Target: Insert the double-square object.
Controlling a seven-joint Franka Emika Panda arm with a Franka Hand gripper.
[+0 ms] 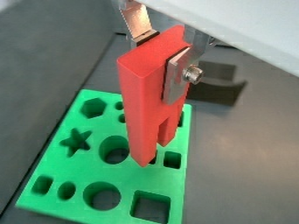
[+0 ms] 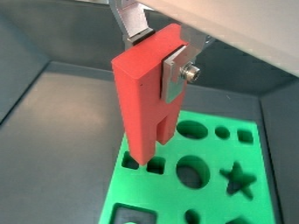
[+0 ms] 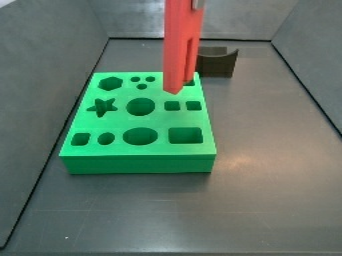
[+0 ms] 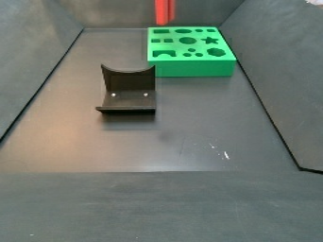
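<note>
Double-square object: the red block (image 1: 149,92) is what sits closest to my wrist cameras, hanging upright with its two square prongs pointing down; also plain in a wrist view (image 2: 149,96) and as a tall red bar in a side view (image 3: 181,45).
Where it is: above the green board, prong tips at or just over the board's top face beside a round hole; I cannot tell whether they have entered a hole.
My gripper (image 1: 158,54): clamped on the double-square object near its upper end, one silver finger (image 1: 177,74) flat against its side, the other finger (image 2: 132,24) showing behind the top edge.
Green board (image 3: 201,148): a flat slab on the dark floor, its top cut with shaped holes, among them a star (image 3: 102,108), circles, a hexagon and a square (image 1: 149,206).
Board's place: toward the back of the bin in a side view (image 4: 228,64), with the red block's lower end (image 4: 163,12) showing above its far edge.
Fixture: the dark L-shaped bracket (image 4: 127,92) stands on the floor close to the board; also seen just behind the board (image 3: 218,62).
</note>
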